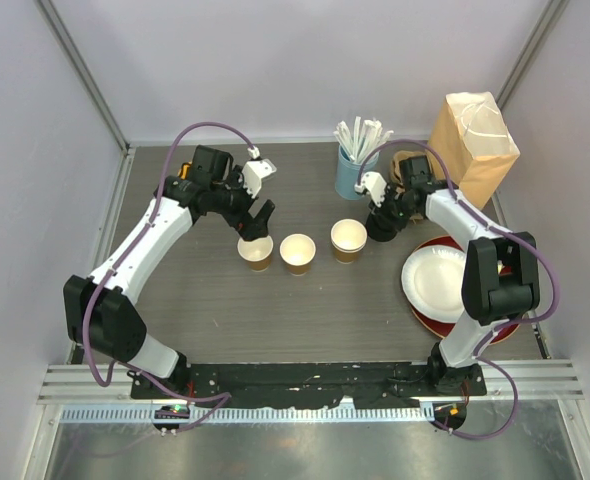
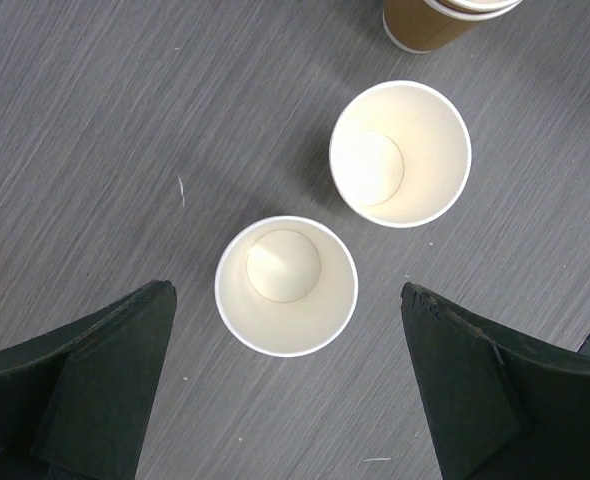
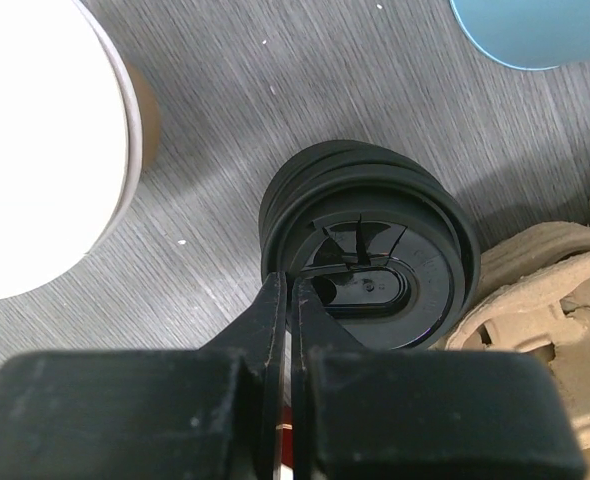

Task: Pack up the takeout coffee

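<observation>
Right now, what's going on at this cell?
Takeout coffee packing, early on. Two single kraft cups and a nested stack of kraft cups stand open in a row on the table, none lidded yet. The left gripper hovers open over the leftmost cup, touching nothing. The right gripper is shut at the rim of the top lid on a stack of black lids, apparently pinching it. The paper bag stands at the back right.

A: What's cut off in the right wrist view?
B: The paper cup (image 3: 35, 150) stack by the left edge, the blue cup (image 3: 535, 30) by the top. The fingers (image 3: 265, 335) cover the near rim of the lid stack (image 3: 375, 215); whether they grip it is unclear.
</observation>
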Robot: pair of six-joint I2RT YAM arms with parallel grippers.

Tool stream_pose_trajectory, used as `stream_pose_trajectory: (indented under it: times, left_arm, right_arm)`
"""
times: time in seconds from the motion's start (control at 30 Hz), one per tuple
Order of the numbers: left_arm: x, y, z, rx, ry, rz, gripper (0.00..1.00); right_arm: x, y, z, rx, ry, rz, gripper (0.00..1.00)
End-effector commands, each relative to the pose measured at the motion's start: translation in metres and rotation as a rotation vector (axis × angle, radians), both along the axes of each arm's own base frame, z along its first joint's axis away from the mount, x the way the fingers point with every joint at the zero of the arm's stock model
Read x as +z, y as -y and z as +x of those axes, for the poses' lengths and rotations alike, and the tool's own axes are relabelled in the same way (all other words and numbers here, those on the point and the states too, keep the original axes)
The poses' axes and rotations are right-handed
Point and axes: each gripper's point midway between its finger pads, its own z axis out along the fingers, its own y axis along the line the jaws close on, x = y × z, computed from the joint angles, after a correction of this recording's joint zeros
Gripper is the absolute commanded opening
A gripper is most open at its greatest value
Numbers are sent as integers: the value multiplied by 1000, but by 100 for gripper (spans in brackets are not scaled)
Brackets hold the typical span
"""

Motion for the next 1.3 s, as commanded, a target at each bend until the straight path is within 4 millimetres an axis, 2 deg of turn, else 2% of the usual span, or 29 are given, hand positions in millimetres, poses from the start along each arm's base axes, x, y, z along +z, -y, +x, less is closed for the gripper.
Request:
stream_pose_trajectory:
  times: [0.0,0.33,0.43,0.57,0.6,0.67,0.7,0.8,0.83,0.87,0.93,0.97,1.0,1.03,1.07,1.1,1.13,1.27]
  left_arm:
    - [15,5,5,-21,39,-26,100]
    - [13,-3,17,39,44,-21,100]
    - [11,-8,21,69,32,-23,100]
    - [10,-24,28,133,12,-35,99]
    - [10,-27,29,148,8,-37,99]
    - [11,-39,34,207,-5,-55,98]
    - [11,-44,35,233,-11,-59,98]
    - [12,-65,42,334,-37,-85,95]
    - [14,-76,45,373,-36,-94,94]
    - [14,-82,46,396,-39,-99,93]
    - [13,-96,48,455,-49,-116,92]
    - [12,-102,49,474,-45,-119,91]
    - [6,-108,47,498,-57,-116,91]
    - [6,-118,51,536,-45,-122,90]
    - [6,-123,50,553,-41,-129,90]
    - [1,-127,49,569,-49,-130,90]
    - [0,-140,50,609,-49,-137,89]
    - [-5,-154,48,647,-44,-130,88]
  right_arm:
    - [35,-1,11,-38,70,16,1]
    - [85,0,15,-144,109,40,1]
    - [100,-5,12,-159,114,48,1]
    - [126,-23,5,-169,116,96,1]
    - [136,-37,3,-146,128,116,1]
    - [143,-59,-5,-145,108,145,1]
    - [155,-86,-12,-103,119,163,1]
    - [155,-133,-29,-88,45,185,1]
    - [169,-164,-43,-28,34,217,1]
    - [158,-181,-45,-15,-18,221,1]
    - [163,-221,-64,40,-61,240,1]
    - [146,-237,-68,59,-89,202,1]
    - [138,-244,-67,56,-81,154,1]
    - [145,-254,-70,73,-74,147,1]
    - [141,-270,-81,109,-88,132,1]
    - [116,-281,-81,120,-135,89,1]
    - [124,-288,-82,131,-123,88,1]
    - [112,-314,-89,177,-139,46,1]
